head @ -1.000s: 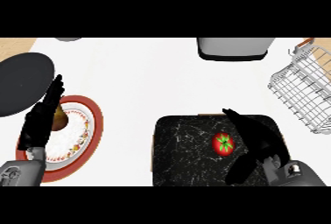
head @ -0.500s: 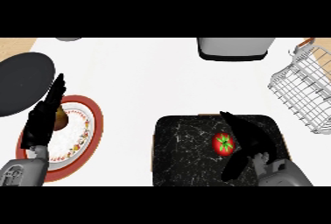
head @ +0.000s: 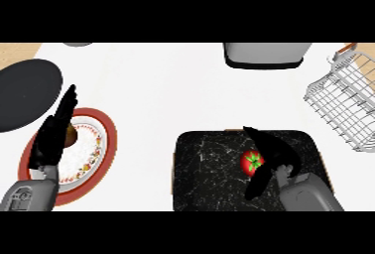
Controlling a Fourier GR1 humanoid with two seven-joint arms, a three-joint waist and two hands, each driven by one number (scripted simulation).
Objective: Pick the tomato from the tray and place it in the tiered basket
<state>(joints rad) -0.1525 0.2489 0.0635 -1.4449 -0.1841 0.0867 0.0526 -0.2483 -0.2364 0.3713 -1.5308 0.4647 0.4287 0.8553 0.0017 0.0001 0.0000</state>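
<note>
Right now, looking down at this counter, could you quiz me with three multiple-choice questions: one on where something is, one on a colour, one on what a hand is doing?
1. Where does the tomato lie?
A. on the dark tray
B. inside the wire basket
C. on the red-rimmed plate

2. What colour is the tomato's leafy top?
A. yellow
B. green
C. white

3. What is the right hand doing?
A. resting far from the tray
B. holding the basket
C. curling over the tomato on the tray

Answers:
1. A: the tomato sits on the black marbled tray, near its right half, while the basket stands apart at the right edge.
2. B: a green star shows in the middle of the red fruit.
3. C: the black fingers arch over the tomato's right side; the left hand lies straight over the plate.
</note>
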